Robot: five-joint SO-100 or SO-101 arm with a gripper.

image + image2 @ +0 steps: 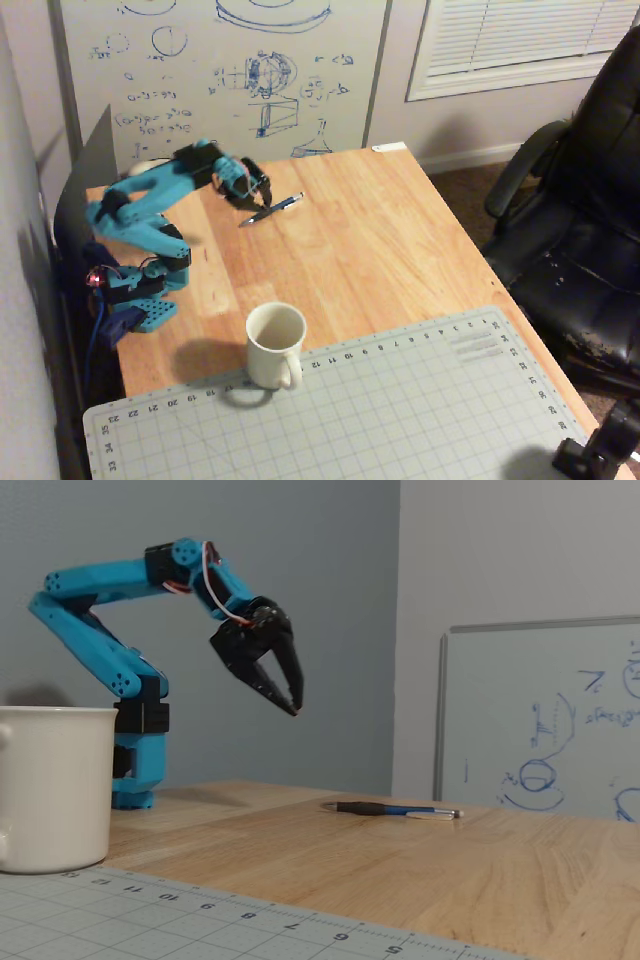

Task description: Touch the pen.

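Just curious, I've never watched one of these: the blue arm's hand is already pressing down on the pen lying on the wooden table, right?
Not quite. The hand is not pressing on the pen; it hangs in the air well above the table, up and to the left of the pen, as the fixed view shows. The pen does lie on the wooden table, untouched.

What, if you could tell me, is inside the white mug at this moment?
In the overhead view the white mug looks empty: only its pale inner wall and a shaded bottom show. The near inner wall is hidden by the rim. The fixed view shows only the outside.
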